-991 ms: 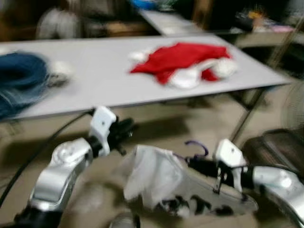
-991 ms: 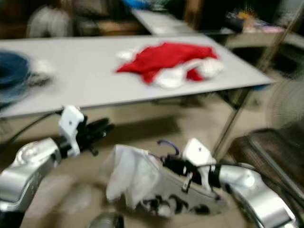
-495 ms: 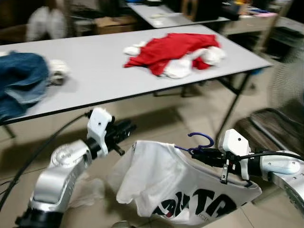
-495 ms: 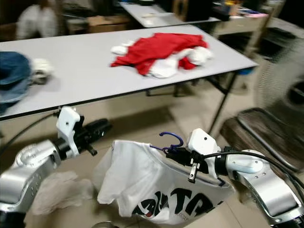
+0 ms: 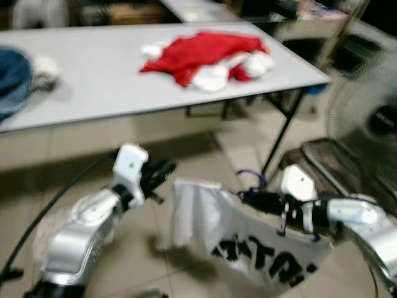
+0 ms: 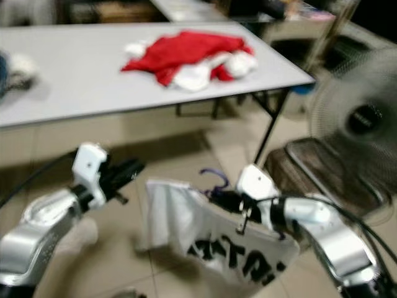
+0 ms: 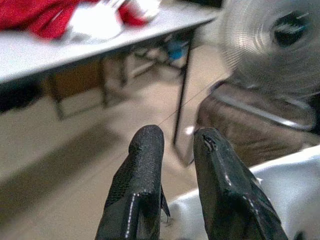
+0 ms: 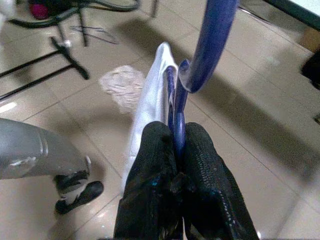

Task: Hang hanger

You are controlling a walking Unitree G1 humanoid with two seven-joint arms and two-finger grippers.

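While gripped at the neck, blue hanger [image 8: 200, 55] held low over the tiled floor [image 5: 186, 155], on the near right of the scene, in front of the grey bench [image 5: 105, 81]. Right end effector [image 8: 177, 150] clamped tight on the hanger's thin neck, both black fingers [image 8: 150, 165] pressed against the wire with no gap visible. Hook end [image 5: 251, 179] raised above the fingers and curling over toward the far side. Long axis of the hanger running roughly left to right, from the right end effector toward the left arm, hidden under a white T-shirt [image 5: 248, 242] with black lettering draped over it. Shirt hanging down from the hanger, clear of the bench.

Left end effector [image 7: 175, 145] held in the air to the left of the shirt's upper edge, near it but not touching. Fingers [image 7: 145, 165] slightly parted, nothing between them.

On the bench: red and white garment [image 5: 205, 56] on the far right part. Standing fan [image 5: 366, 118] on the floor at the right, beyond the bench leg.
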